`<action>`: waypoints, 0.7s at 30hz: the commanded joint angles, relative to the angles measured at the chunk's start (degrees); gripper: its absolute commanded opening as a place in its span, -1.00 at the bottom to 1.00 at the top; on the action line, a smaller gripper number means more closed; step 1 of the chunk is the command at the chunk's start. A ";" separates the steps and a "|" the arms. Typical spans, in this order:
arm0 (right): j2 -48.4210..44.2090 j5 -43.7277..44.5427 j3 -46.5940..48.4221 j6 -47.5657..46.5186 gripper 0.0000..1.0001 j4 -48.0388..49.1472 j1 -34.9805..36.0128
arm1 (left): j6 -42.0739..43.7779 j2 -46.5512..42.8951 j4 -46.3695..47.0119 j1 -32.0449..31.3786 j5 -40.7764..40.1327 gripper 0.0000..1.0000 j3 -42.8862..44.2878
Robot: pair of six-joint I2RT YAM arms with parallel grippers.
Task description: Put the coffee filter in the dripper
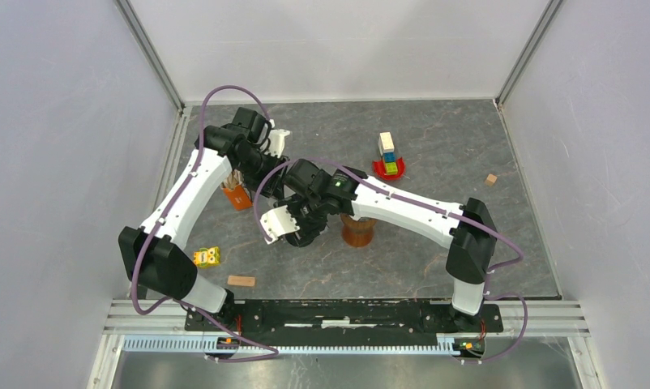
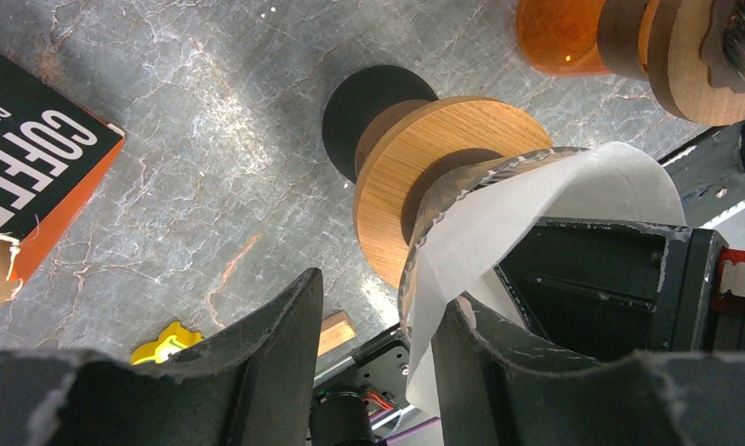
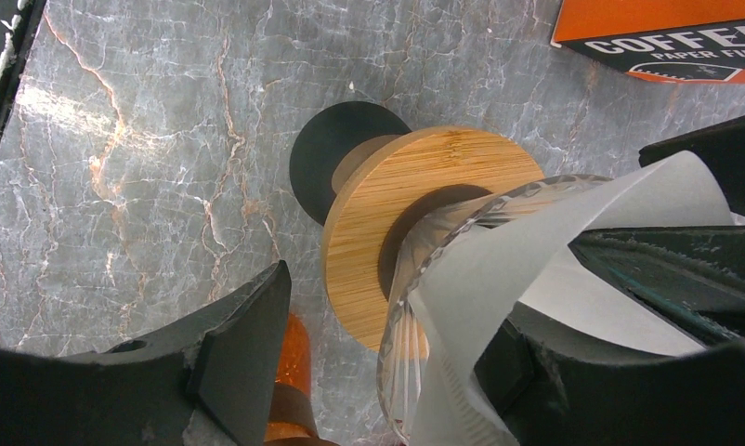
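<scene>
The glass dripper (image 3: 401,307), with a round wooden collar (image 3: 415,200) on a black base (image 3: 336,149), stands on the grey table. It also shows in the left wrist view (image 2: 411,265). The white paper filter (image 3: 545,232) sits opened inside its rim, also seen in the left wrist view (image 2: 573,200). My right gripper (image 3: 401,302) is open, its jaws straddling the rim, the right one inside the filter. My left gripper (image 2: 383,297) is open, its right finger (image 2: 527,372) against the filter. In the top view both grippers meet (image 1: 293,215) and hide the dripper.
An orange-and-black coffee filter box (image 1: 237,194) lies left of the grippers. An amber glass vessel with wooden rings (image 1: 358,231) stands just right of them. A block stack on a red base (image 1: 389,158), a small wooden cube (image 1: 490,179), a yellow toy (image 1: 207,257) and a wooden block (image 1: 241,280) lie around.
</scene>
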 commanded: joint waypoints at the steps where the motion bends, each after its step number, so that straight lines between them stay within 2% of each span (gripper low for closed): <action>1: 0.34 0.60 -0.59 -0.32 0.35 1.18 0.70 | 3.30 -0.19 2.00 -0.51 -0.01 0.05 -0.03; 21: 0.98 2.64 -2.81 -0.40 0.42 2.43 1.58 | 4.72 0.07 1.95 -0.92 0.11 0.09 0.86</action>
